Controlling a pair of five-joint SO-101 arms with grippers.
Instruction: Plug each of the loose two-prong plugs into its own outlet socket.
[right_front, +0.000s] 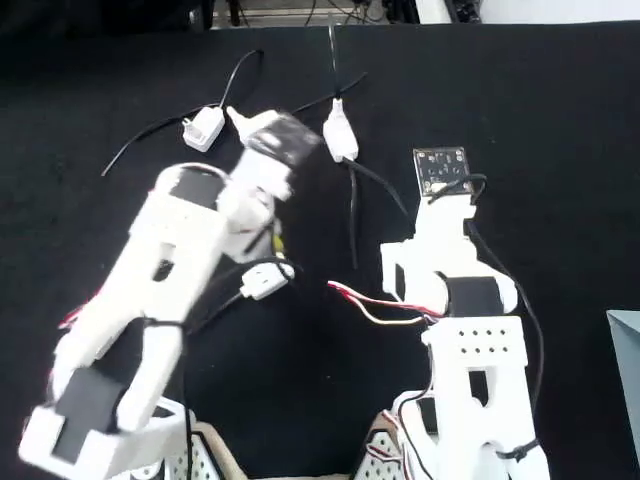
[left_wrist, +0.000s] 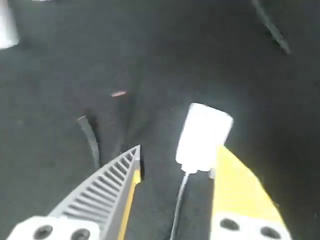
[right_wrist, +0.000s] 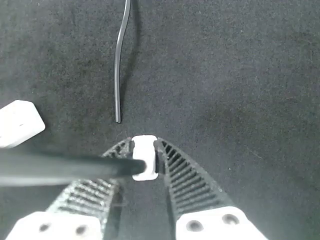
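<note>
From my seat, the relation that matters is at the left gripper (left_wrist: 176, 154). Its fingers are spread wide, and the white socket (left_wrist: 202, 134) lies on the table beyond their tips, below the yellow finger (left_wrist: 240, 195) and well apart from the grey ribbed finger (left_wrist: 112, 182). The socket's long axis runs roughly along the fingers, with its thin cord (left_wrist: 179, 210) trailing back toward the wrist. I'd judge that closing will need the grey finger to cross most of the gap, which could push the socket sideways. I can't make out its slots.

The right gripper (right_wrist: 145, 145) is clenched on a small white plug (right_wrist: 145, 162). That plug's black cable (right_wrist: 60, 169) leaves sideways across one ribbed finger.

The white socket is a smooth, glossy, rounded block, probably hard plastic and likely slippery. The small white plug is squarer, with a matte look. The ribbed fingers look slightly compliant, which should help the grip.

The tabletop (right_wrist: 240, 75) is covered in black, felt-like cloth (good friction, so things shouldn't skate far). A chamfered white block (right_wrist: 17, 124) rests on it just beside the right gripper, and I can't tell whether it is a socket. In the high view the left arm (right_front: 160, 270) stretches farther up the tabletop than the right arm (right_front: 470, 330), toward another white block (right_front: 205, 128).
</note>
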